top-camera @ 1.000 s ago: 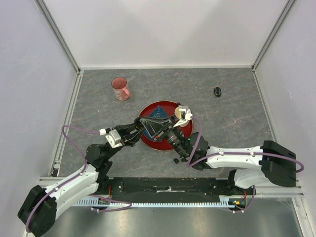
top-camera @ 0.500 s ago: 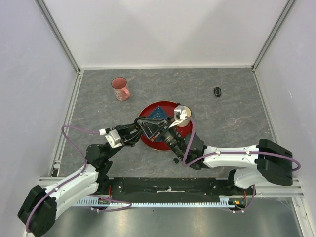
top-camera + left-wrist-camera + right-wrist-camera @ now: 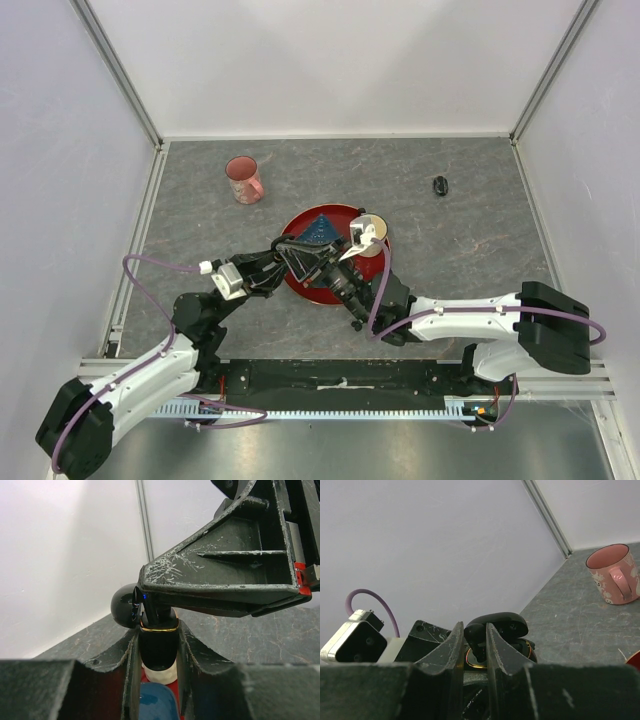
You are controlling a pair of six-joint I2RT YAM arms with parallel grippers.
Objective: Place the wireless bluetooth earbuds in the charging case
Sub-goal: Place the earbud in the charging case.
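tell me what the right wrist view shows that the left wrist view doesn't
Only the right wrist view: the pink cup and a purple cable. Only the left wrist view: a blue piece under the left gripper. Both: the gold-rimmed charging case in the left gripper's grip, the earbud pinched by the right gripper at its mouth, and the grey table.

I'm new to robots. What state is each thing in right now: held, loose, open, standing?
Left pincer: shut on the charging case.
Right pincer: shut on one earbud, at the case's mouth.
Charging case: held, lid looks open.
Pink cup: upright.
Red plate: flat, beneath both pincers.
Loose earbud: lying free beside the plate.
Black oval piece: lying far right; open or shut unclear.
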